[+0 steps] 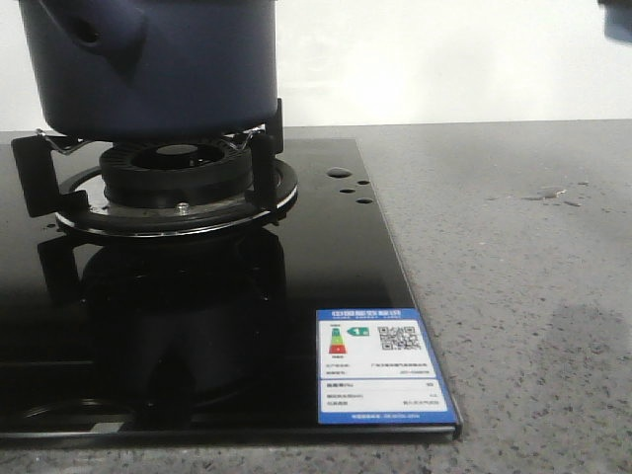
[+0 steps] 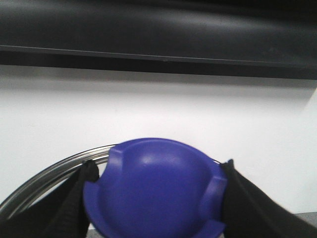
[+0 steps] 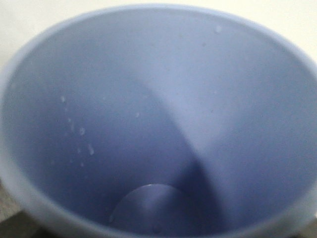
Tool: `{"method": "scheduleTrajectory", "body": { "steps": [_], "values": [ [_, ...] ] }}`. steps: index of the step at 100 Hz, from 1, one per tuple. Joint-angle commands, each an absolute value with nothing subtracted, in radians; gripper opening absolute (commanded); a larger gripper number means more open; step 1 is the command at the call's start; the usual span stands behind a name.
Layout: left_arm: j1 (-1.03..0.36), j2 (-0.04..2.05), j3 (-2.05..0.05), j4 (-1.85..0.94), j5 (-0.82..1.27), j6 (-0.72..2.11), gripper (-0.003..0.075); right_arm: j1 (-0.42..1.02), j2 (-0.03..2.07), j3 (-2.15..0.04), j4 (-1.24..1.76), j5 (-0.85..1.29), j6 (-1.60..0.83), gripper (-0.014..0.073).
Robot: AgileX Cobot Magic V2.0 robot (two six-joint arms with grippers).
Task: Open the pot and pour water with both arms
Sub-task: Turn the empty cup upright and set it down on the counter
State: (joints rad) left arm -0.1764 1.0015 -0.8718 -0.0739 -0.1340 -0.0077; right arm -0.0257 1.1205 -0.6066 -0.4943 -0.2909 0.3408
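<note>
The dark navy pot (image 1: 148, 59) sits on the gas burner (image 1: 178, 173) at the far left, its stubby handle (image 1: 94, 35) facing me; its top is cut off by the frame. My left gripper (image 2: 156, 198) is shut on the blue knob (image 2: 156, 191) of a lid, with black fingers (image 2: 74, 198) on both sides. The lid's metal rim (image 2: 44, 176) shows behind, held up against the white wall. The pale blue container (image 3: 158, 119) fills the right wrist view. Droplets cling to its inner wall and it hides my right gripper's fingers.
The black glass stove top (image 1: 326, 247) with a label (image 1: 380, 365) covers the left half of the grey counter (image 1: 523, 326). Small wet spots (image 1: 553, 195) lie on the counter at the right. A dark blue shape (image 1: 617, 20) pokes in at the top right corner.
</note>
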Motion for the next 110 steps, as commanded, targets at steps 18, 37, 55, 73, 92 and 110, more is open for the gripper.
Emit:
{"method": "scheduleTrajectory", "body": {
  "steps": [18,37,55,73,92,110],
  "values": [
    [-0.175,0.981,-0.905,-0.071,-0.243,-0.01,0.0339,-0.117,1.096,-0.498,-0.469,-0.464,0.341,0.026],
    [-0.175,0.983,-0.905,-0.071,-0.247,-0.01,0.0339,-0.169,1.137,-0.451,-0.471,-0.5,0.341,0.026],
    [-0.175,0.983,-0.905,-0.071,-0.247,-0.01,0.0339,-0.17,1.193,-0.43,-0.471,-0.568,0.339,0.026],
    [-0.175,0.983,-0.905,-0.071,-0.247,-0.01,0.0339,-0.17,1.212,-0.428,-0.475,-0.595,0.313,0.026],
    [-0.175,0.983,-0.905,-0.071,-0.249,-0.01,0.0339,-0.17,1.231,-0.428,-0.484,-0.565,0.279,0.026],
    [-0.175,0.983,-0.905,-0.071,-0.249,-0.01,0.0339,-0.17,1.256,-0.427,-0.484,-0.544,0.279,0.026]
  ]
}}
